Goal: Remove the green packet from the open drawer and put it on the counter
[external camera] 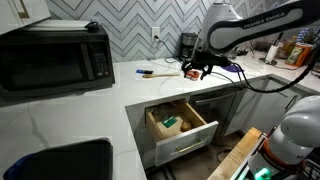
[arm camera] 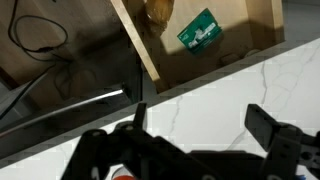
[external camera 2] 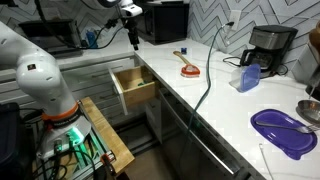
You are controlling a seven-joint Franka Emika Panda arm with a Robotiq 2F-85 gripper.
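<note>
The green packet [arm camera: 200, 30] lies flat on the light wooden floor of the open drawer [arm camera: 262, 20], beside a brownish item. It also shows in an exterior view [external camera: 170, 122] inside the drawer [external camera: 196, 138]. The drawer [external camera 2: 137, 94] stands pulled out below the counter [external camera 2: 200, 100]; the packet shows there. My gripper [arm camera: 200, 118] is open and empty, hovering over the white counter [arm camera: 215, 85] just behind the drawer. It shows in both exterior views [external camera: 197, 68] [external camera 2: 132, 38], well above the drawer.
A red tool [external camera: 190, 72] [external camera 2: 187, 68] with a wooden handle lies on the counter near the gripper. A microwave [external camera: 55, 55] and black box-shaped appliance are further along. A coffee maker [external camera 2: 268, 45], blue container [external camera 2: 248, 78] and purple flat item [external camera 2: 285, 132] sit on the counter.
</note>
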